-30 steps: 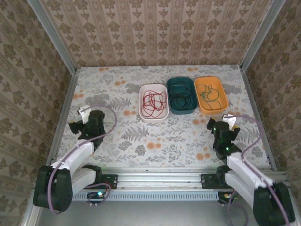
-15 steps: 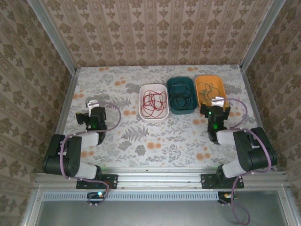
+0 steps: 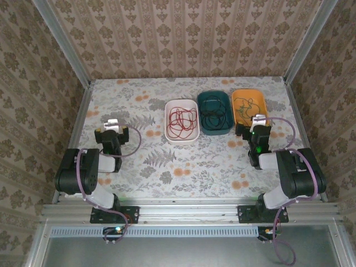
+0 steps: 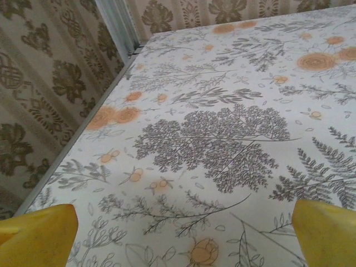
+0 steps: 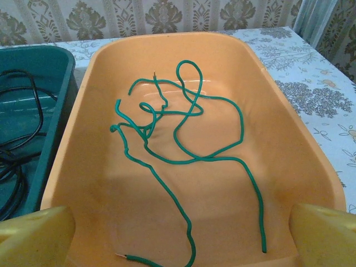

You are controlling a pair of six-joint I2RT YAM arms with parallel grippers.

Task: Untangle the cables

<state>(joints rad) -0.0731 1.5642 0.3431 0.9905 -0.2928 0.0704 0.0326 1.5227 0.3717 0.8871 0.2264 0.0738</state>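
Observation:
Three cables lie apart in three trays at the back of the table. A red cable coils in the white tray. A black cable loops in the teal tray. A green cable sprawls in the orange tray. My right gripper is open at the orange tray's near end, its yellow fingertips apart with nothing between them. My left gripper is open over bare tablecloth at the left, far from the trays.
The floral tablecloth covers the table. Patterned walls with metal corner posts close it in on three sides. Part of the black cable in the teal tray lies left of the orange tray.
Both arms have folded back upright near their bases. Each gripper has shifted a little away from the front edge, the right one up to the orange tray. The red and black cables have not moved.

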